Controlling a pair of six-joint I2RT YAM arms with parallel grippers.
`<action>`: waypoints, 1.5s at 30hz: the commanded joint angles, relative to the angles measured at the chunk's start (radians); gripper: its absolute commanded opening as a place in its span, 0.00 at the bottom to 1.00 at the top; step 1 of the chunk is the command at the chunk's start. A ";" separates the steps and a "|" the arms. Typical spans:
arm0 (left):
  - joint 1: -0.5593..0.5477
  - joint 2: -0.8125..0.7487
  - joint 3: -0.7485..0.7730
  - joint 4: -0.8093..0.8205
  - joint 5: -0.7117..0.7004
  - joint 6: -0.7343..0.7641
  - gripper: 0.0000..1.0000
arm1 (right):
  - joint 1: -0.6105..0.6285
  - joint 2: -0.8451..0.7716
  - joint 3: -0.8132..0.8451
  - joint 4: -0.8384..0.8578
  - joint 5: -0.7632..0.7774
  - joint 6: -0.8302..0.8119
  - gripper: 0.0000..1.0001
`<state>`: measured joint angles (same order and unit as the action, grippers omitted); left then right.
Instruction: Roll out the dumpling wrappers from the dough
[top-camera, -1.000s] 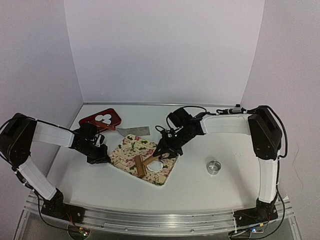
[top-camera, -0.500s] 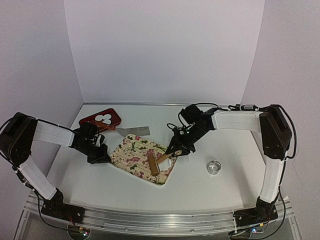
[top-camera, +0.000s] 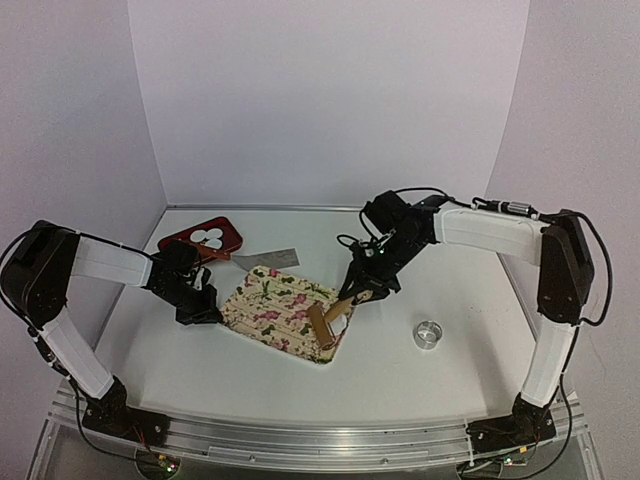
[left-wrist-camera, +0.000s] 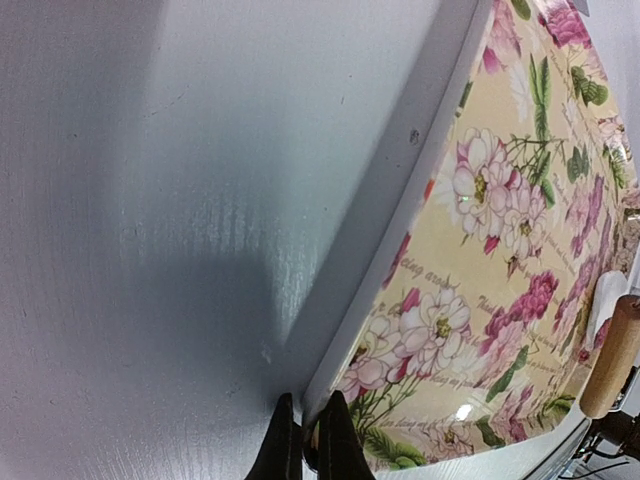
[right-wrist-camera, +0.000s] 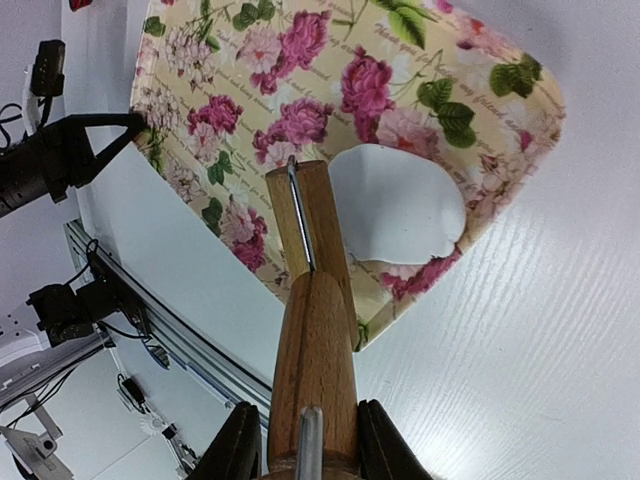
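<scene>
The dough (right-wrist-camera: 395, 205) lies as a flat white piece on the floral board (top-camera: 275, 305), near its right corner. It also shows in the left wrist view (left-wrist-camera: 603, 300). My right gripper (top-camera: 352, 296) (right-wrist-camera: 305, 442) is shut on the handle of the wooden rolling pin (right-wrist-camera: 310, 330). Its roller (top-camera: 322, 326) rests on the board beside the dough. My left gripper (top-camera: 207, 314) (left-wrist-camera: 308, 442) is shut on the board's left corner (left-wrist-camera: 330, 385). The dumpling wrappers (top-camera: 207, 237), small white discs, lie on a red tray (top-camera: 185, 243) at the back left.
A metal ring (top-camera: 428, 334) stands on the table right of the board. A flat metal scraper (top-camera: 268, 262) lies behind the board. White walls close the back and both sides.
My right gripper has drawn the rolling pin to the right, from the board's middle to the board's right corner. The left gripper has stayed on the board's corner.
</scene>
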<state>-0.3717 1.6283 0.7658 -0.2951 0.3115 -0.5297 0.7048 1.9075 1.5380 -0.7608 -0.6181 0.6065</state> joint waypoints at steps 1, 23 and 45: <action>0.014 0.023 -0.010 -0.073 -0.071 -0.019 0.00 | -0.052 -0.088 -0.027 -0.010 0.011 0.010 0.00; 0.014 -0.015 -0.064 -0.042 -0.055 -0.018 0.00 | -0.117 0.070 -0.054 -0.028 0.116 0.018 0.00; 0.014 -0.001 -0.072 -0.015 -0.035 -0.021 0.00 | -0.014 0.251 -0.135 -0.042 0.405 0.023 0.00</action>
<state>-0.3628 1.6081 0.7303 -0.2535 0.3153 -0.5327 0.6388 1.9857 1.4879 -0.6712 -0.5869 0.6373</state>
